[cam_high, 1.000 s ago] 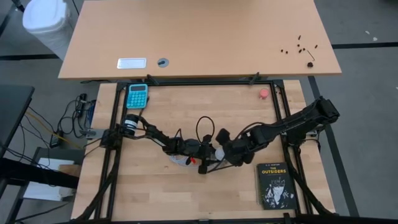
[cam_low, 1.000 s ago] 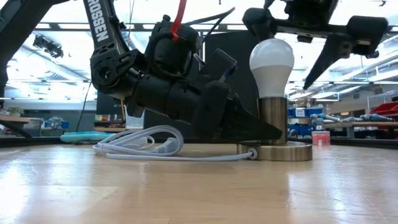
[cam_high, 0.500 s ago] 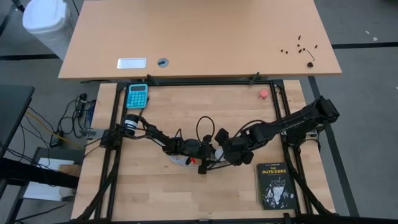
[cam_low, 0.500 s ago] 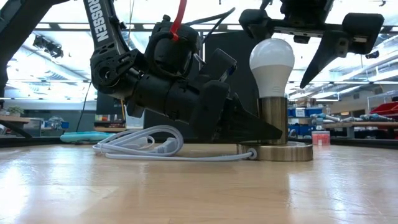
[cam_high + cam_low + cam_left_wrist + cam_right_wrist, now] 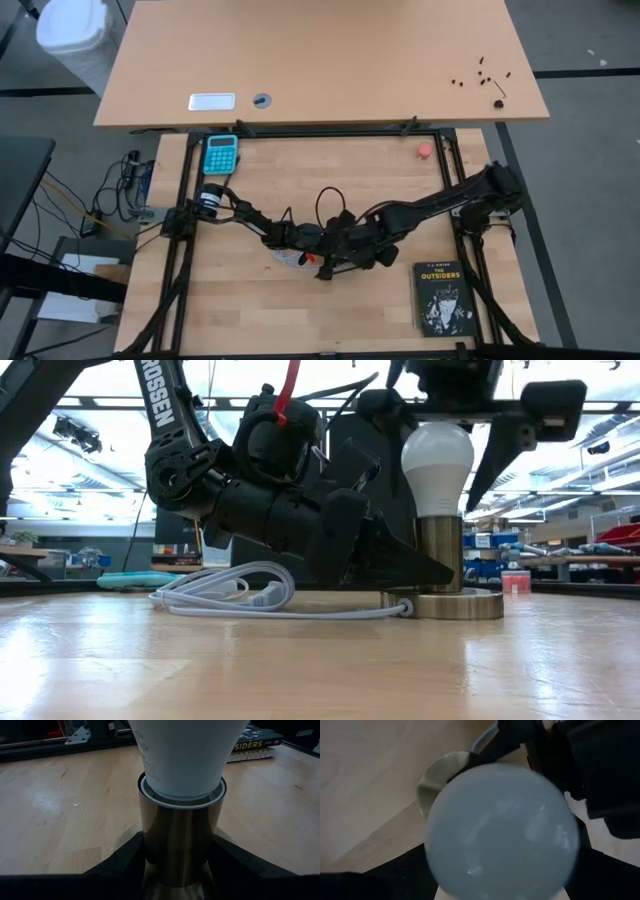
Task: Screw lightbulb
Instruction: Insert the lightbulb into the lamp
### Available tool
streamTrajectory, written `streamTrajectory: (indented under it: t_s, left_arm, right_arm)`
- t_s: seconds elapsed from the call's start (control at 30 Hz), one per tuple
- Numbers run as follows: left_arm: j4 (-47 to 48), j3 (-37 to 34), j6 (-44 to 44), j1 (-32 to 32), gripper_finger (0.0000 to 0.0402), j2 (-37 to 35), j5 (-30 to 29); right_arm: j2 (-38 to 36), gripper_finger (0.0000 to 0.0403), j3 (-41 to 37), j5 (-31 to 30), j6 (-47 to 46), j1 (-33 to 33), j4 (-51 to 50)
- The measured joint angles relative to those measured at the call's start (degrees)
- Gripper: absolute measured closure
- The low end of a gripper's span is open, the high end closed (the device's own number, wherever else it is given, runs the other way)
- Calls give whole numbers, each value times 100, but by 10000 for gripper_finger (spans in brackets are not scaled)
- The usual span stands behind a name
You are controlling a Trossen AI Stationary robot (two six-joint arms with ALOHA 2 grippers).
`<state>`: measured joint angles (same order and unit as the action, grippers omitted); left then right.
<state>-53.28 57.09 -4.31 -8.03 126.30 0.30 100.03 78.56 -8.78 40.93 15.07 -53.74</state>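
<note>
While the left gripper (image 5: 400,565) lay low on the table with its fingers (image 5: 127,860) clamped on either side of the brass socket stem (image 5: 180,845), the lightbulb (image 5: 437,460) stood upright directly above those fingers, its neck seated in the socket's collar. The right gripper (image 5: 480,435) hung straight over the bulb's dome, fingers spread wide to either side of it and closed on nothing; whether they touched the glass could not be told. Beneath, the socket's round base (image 5: 445,603) sat flat on the table, its white cord (image 5: 230,592) coiled behind the left gripper. The bulb looked light, smooth and slippery, and likely brittle under a hard squeeze. The widest part of the dome seemed the place to grip, with gentle, even pressure, so the twist would carry without slipping or cracking.
</note>
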Motion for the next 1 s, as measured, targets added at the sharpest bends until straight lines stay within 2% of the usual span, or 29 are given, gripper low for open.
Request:
streamTrajectory:
  t_s: [0.2,0.33,1.0]
  left_arm:
    - [13,1,3,0,207,0,-6]
    - [26,1,6,0,207,0,-4]
    - [2,1,27,0,206,0,24]
  right_arm:
    - [207,57,430,138,158,30,-297]
    - [207,57,415,293,431,55,-288]
    - [280,57,407,608,407,145,-63]
